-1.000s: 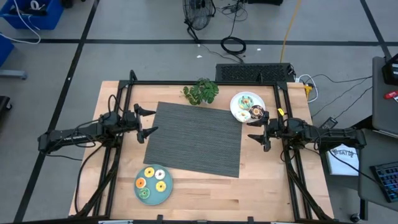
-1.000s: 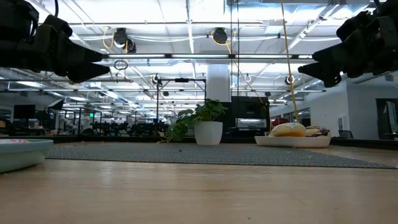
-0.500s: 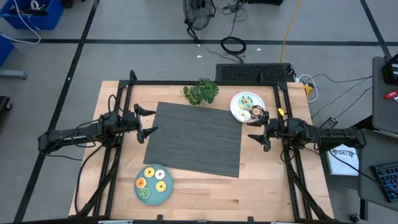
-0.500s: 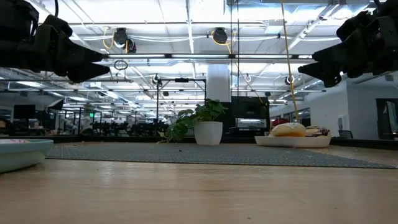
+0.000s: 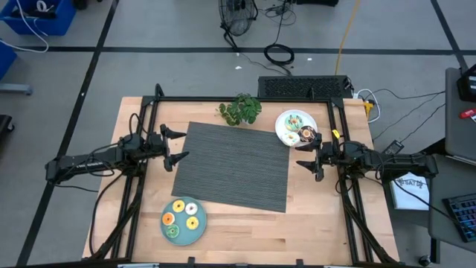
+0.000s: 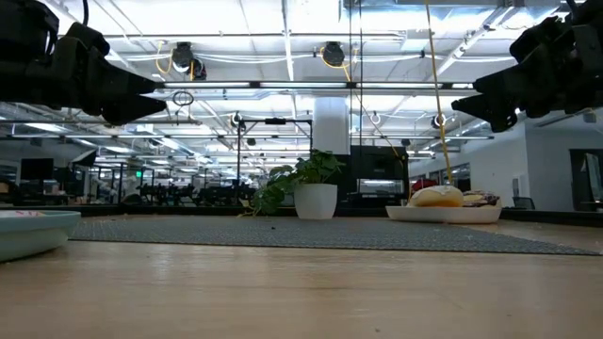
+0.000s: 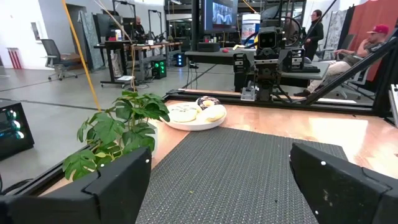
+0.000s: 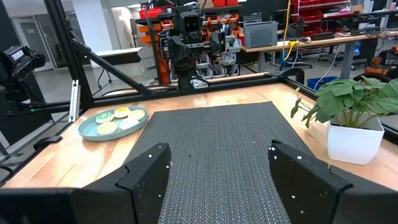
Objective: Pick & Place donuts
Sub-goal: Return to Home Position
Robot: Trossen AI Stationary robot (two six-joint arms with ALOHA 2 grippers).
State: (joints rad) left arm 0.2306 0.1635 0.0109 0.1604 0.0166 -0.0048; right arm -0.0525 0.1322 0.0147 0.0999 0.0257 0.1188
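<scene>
Several donuts [image 5: 184, 217] with yellow, white, orange and green icing lie on a teal plate [image 5: 199, 233] near the table's front left. Three more donuts [image 5: 297, 128], green, white and brown, lie on a white plate [image 5: 281, 119] at the back right. My left gripper [image 5: 183, 145] hovers open at the left edge of the dark grey mat [image 5: 234, 165], level and pointing right. My right gripper [image 5: 302, 153] hovers open at the mat's right edge, just in front of the white plate, pointing left. The left wrist view shows the white plate's donuts [image 7: 198, 112]. The right wrist view shows the teal plate's donuts [image 8: 115, 119].
A small potted plant [image 5: 240, 109] stands at the mat's far edge, left of the white plate. A black frame [image 5: 245, 99] runs round the back and sides of the table. Bare wood lies in front of the mat. People sit in the room beyond [image 7: 372, 43].
</scene>
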